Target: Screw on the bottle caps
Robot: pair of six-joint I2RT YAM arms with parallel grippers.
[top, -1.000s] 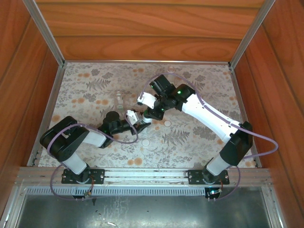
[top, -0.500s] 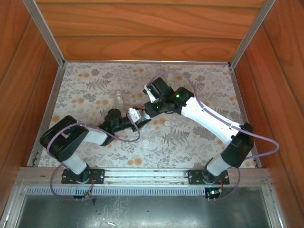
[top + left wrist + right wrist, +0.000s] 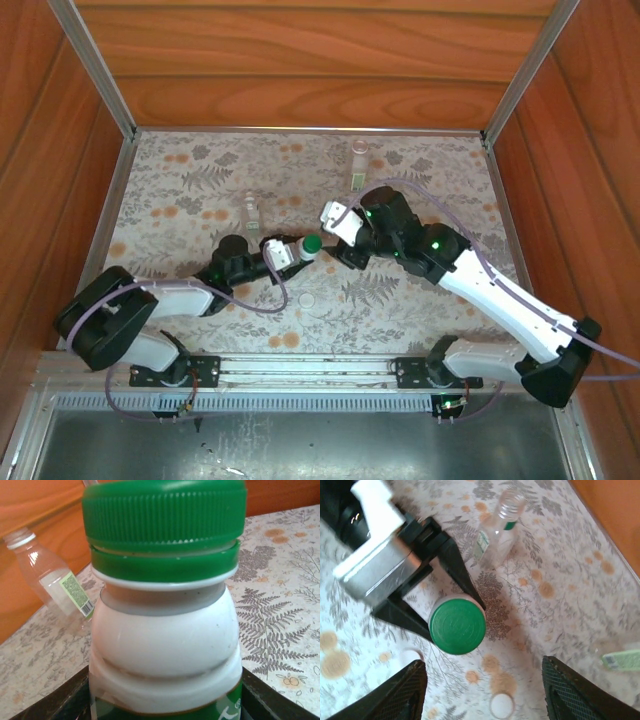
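Floral table (image 3: 180, 180) first: your left gripper (image 3: 293, 252) is clamped on the white bottle (image 3: 162, 640) at frame centre, with the green cap (image 3: 164, 512) on its neck. Your right gripper (image 3: 487, 695) hangs above it, fingers spread and empty. That cap may be only part-threaded, so tilting the bottle could shed it. A white cap (image 3: 307, 298) lies below; a clear bottle (image 3: 497, 530) at the top stands uncapped.

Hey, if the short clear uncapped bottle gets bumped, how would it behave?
The short clear bottle looks empty, so it is probably light and easily knocked over. It is round and narrow, so once down it would likely roll.
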